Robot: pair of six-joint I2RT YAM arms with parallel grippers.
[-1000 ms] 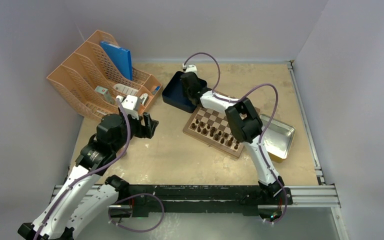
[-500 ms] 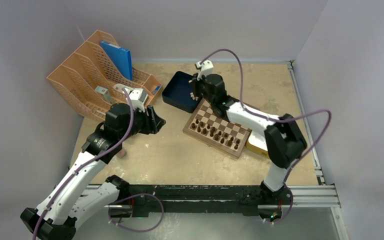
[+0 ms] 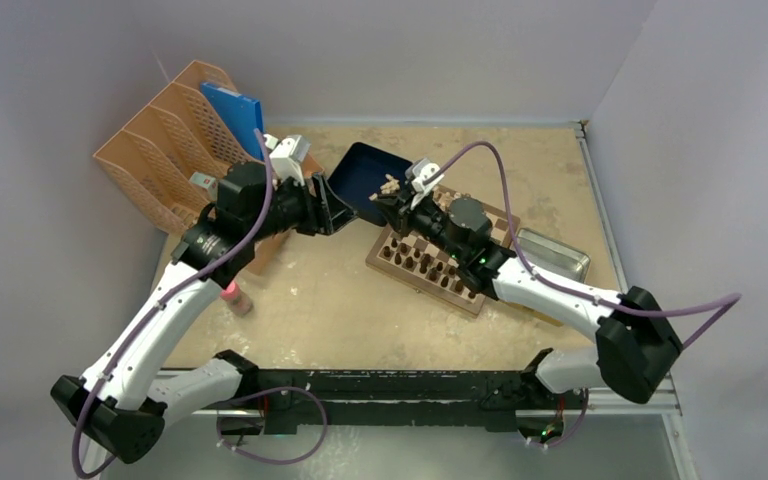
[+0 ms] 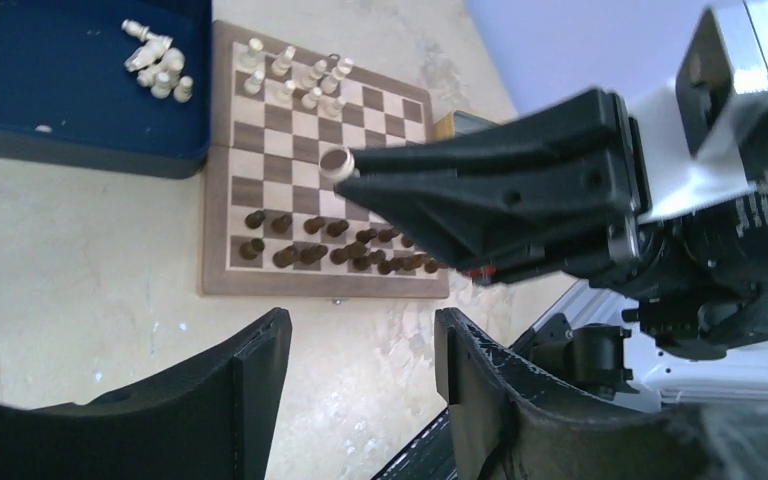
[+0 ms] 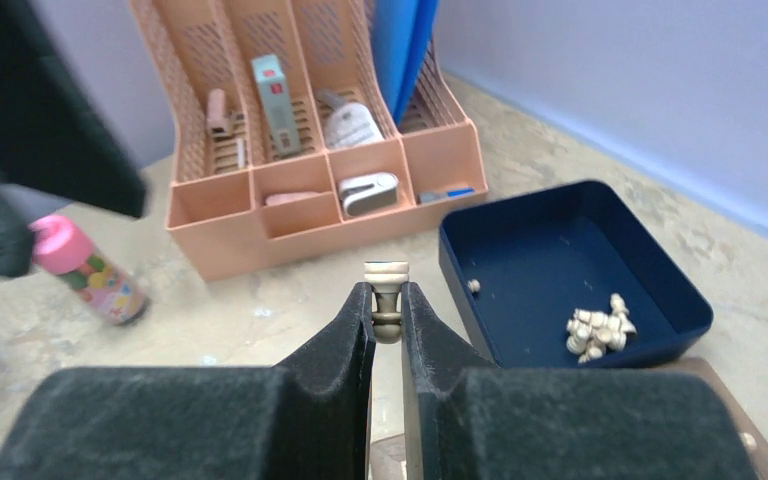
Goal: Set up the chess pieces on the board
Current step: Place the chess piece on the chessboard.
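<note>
We hold cream piece [image 5: 387, 272] by waist in closed right gripper [image 5: 387, 305] near board [image 4: 290, 190] corner; light, hard, slippery, we judge; left gripper [image 4: 360, 335] beside board parted, empty.

cream chess pcs [image 4: 297, 78]: some upright on board [image 4: 270, 165] rows by blue tray [image 4: 60, 90], others piled in it.

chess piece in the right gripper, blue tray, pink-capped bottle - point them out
chess piece [image 5: 386, 300], right wrist view, on its narrow stem
blue tray [image 5: 535, 250], right wrist view, on its bare floor
pink-capped bottle [image 5: 105, 285], right wrist view, on its patterned body
</note>
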